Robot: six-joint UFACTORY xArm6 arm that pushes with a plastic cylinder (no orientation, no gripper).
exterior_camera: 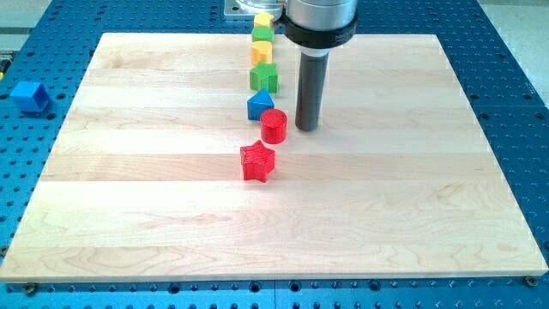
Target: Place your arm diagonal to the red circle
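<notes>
The red circle stands on the wooden board near the view's top centre. My tip rests on the board just to the view's right of the red circle, with a small gap between them. A blue triangle block sits up and left of the red circle, almost touching it. A red star lies below and slightly left of the circle.
A column of blocks runs up from the blue triangle: a green star, a yellow block, a green block and a yellow block at the board's top edge. A blue cube lies off the board at the left.
</notes>
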